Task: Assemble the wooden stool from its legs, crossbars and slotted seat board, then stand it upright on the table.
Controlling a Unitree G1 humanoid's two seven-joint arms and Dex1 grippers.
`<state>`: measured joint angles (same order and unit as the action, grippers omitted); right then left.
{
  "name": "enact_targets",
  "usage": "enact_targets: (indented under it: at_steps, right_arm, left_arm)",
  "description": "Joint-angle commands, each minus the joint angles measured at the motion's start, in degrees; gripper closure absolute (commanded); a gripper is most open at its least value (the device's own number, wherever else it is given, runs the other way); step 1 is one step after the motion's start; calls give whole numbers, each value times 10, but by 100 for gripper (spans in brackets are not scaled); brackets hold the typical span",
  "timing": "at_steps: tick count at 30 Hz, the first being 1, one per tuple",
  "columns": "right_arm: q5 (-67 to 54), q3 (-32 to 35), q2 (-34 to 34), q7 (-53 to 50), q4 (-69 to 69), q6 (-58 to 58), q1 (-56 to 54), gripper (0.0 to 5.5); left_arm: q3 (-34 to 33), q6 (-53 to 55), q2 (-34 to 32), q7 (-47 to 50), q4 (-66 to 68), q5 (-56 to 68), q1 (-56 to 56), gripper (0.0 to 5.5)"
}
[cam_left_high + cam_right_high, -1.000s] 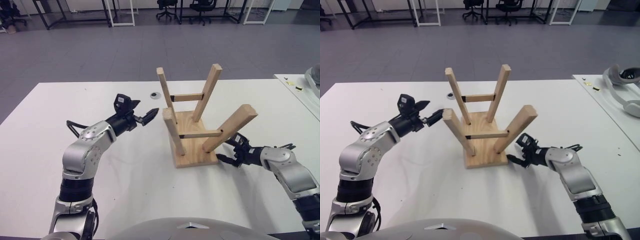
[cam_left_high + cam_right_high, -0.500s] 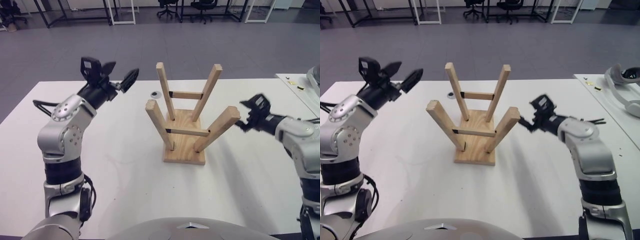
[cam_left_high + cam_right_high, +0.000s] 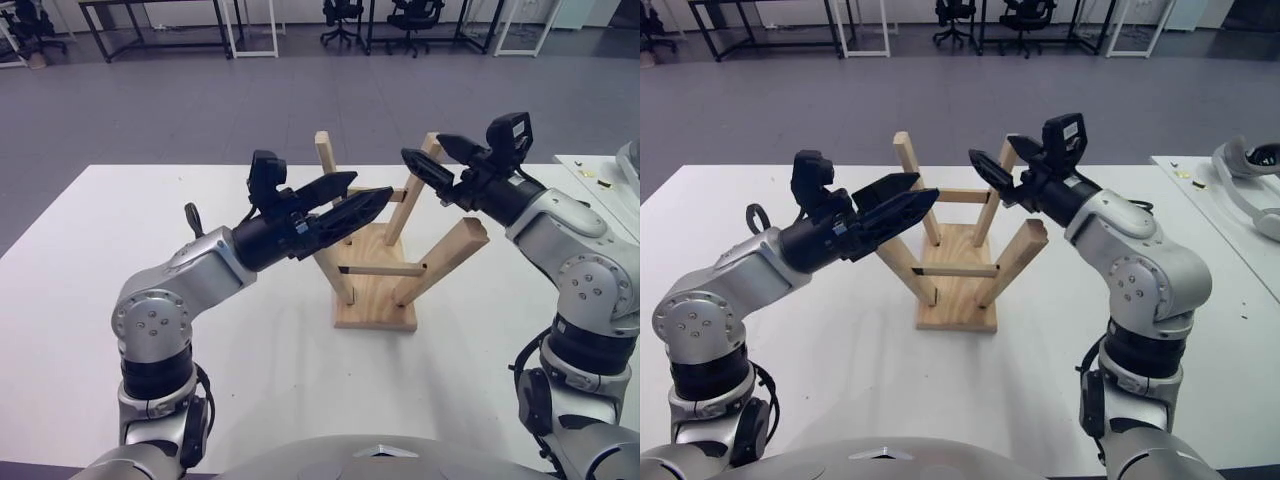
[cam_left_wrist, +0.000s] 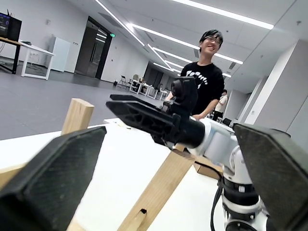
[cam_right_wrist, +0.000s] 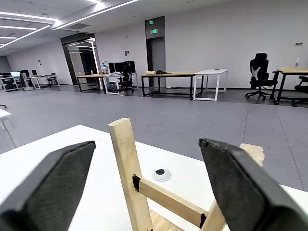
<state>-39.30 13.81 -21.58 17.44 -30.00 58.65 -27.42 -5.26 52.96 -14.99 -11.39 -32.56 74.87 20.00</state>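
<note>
The wooden stool [image 3: 375,300] lies upside down in the middle of the table, seat board flat, all legs pointing up and crossbars [image 3: 382,268] joining them. My left gripper [image 3: 373,185] hovers open above the near left leg, holding nothing. My right gripper [image 3: 422,147] is open in the air by the top of the far right leg [image 3: 412,200], also holding nothing. In the left wrist view, a leg top [image 4: 79,113] and the other gripper [image 4: 144,115] lie between the open fingers [image 4: 48,183]. The right wrist view looks out over a leg [image 5: 127,173] and crossbar [image 5: 168,199].
The white table [image 3: 80,260] has bare room to the left, right and front of the stool. A round cable grommet [image 5: 161,174] sits behind the stool. A second table at the right carries a white curved object [image 3: 1250,180].
Both arms have risen. My left gripper swung in over the stool's near legs; my right gripper climbed from beside the seat board to the far leg tops. The stool's legs still point up.
</note>
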Motion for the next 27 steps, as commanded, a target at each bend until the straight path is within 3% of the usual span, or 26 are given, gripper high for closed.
enact_targets:
  at_steps: [1,7,13,19,21,24,26,27]
  right_arm:
    - [-11,-46,20,-23,-31,32,31,149]
    - [-8,-47,17,-34,-22,26,14,149]
    - [-98,56,6,-59,21,33,-144,149]
    - [-160,99,-3,-111,47,30,-244,149]
    - [-185,88,27,-142,21,54,-174,149]
    - [-223,44,105,-205,-38,83,4,149]
    - [-215,17,113,-218,-49,98,81,149]
    - [-217,12,114,-225,-52,99,97,149]
  left_arm:
    - [87,45,-11,33,133,-104,-87,64]
    - [52,16,-47,20,139,-86,44,64]
    - [-41,17,-99,28,122,40,232,64]
    - [-108,-25,-132,71,174,61,362,64]
    - [-67,-22,-165,36,171,-23,300,64]
    - [98,-7,-162,-48,187,-133,81,64]
    - [210,-14,-148,-88,184,-185,-24,64]
    - [228,-13,-133,-90,183,-191,-52,64]
